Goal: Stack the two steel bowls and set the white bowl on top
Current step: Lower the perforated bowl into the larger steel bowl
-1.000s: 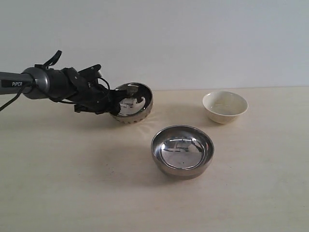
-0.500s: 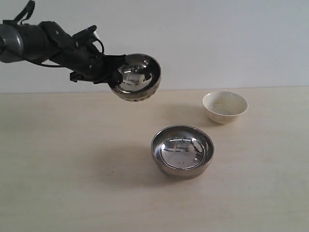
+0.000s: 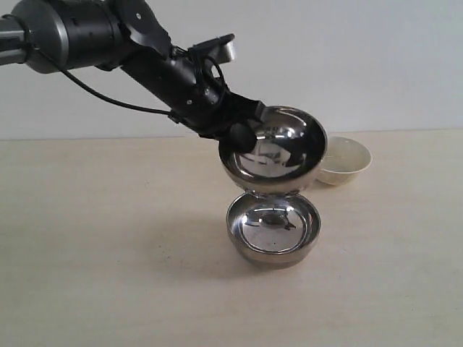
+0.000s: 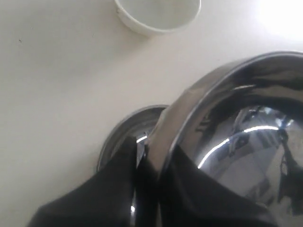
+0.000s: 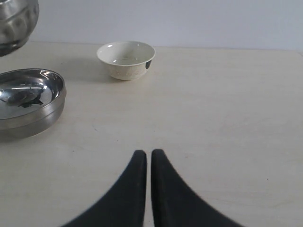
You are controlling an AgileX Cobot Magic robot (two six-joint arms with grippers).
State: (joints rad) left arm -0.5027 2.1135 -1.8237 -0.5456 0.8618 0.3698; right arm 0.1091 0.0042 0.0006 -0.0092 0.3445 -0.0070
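My left gripper (image 3: 237, 134) (image 4: 156, 142) is shut on the rim of the ribbed steel bowl (image 3: 275, 152) (image 4: 246, 132) (image 5: 16, 19), which hangs tilted in the air just above the smooth steel bowl (image 3: 273, 225) (image 4: 124, 137) (image 5: 28, 101) on the table. The white bowl (image 3: 347, 160) (image 4: 158, 14) (image 5: 126, 59) stands behind and to the right, partly hidden by the held bowl in the exterior view. My right gripper (image 5: 148, 153) is shut on nothing, well above the bare table; it does not show in the exterior view.
A pale wooden table (image 3: 108, 275) (image 5: 227, 118) carries everything, with a plain white wall behind it. The left arm (image 3: 108, 36) reaches in from the upper left across the middle.
The left gripper has carried the ribbed steel bowl up off the table and rightwards, from the back left to a spot just above the smooth steel bowl.
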